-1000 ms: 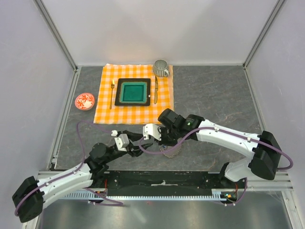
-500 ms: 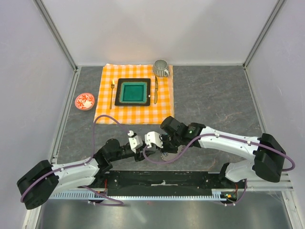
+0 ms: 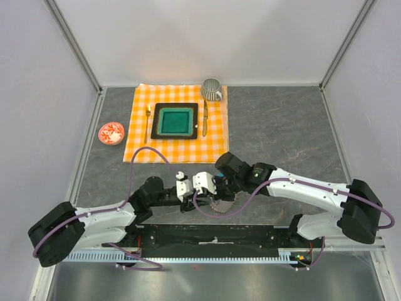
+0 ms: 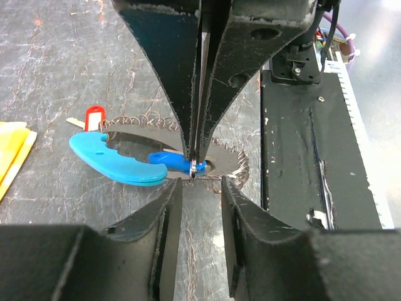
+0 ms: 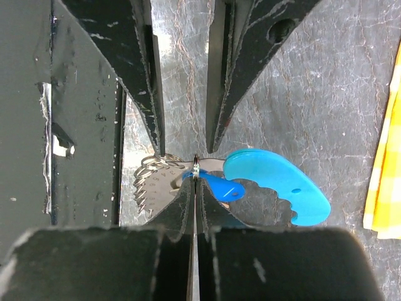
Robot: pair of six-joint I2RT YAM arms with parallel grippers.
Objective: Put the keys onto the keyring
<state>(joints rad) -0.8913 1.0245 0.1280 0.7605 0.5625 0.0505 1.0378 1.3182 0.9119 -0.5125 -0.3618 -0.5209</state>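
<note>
The keyring [image 3: 220, 205], a flat metal plate with a coiled-wire edge and a light-blue handle, lies on the grey stone bench [image 3: 282, 132] at the middle of its near edge, just beside the black base rail. Both arms meet over it.

The right gripper [image 5: 195, 179] has its jaws pressed together on the small metal ring at the narrow end of the blue-tagged key [image 4: 119, 160]. Its small darker-blue tag is over the keyring's metal plate.

The left gripper [image 4: 200, 185] faces it head-on. Its jaws stand a narrow way apart with nothing between them, their tips just short of the pinched ring, one on each side of the right gripper's closed tips.

The red-tagged key [image 4: 94, 117] lies flat on the bench just beside the keyring's outer coils, on the side away from the rail.

Toward the far edge, left of centre, an orange checked cloth [image 3: 178, 147] carries a green square plate [image 3: 160, 122] with a gold fork [image 3: 148, 122] on its left, a gold knife [image 3: 205, 118] on its right and a ribbed cup [image 3: 212, 89] at the cloth's far right corner. A small red dish [image 3: 111, 133] sits on the bench just left of the cloth.
</note>
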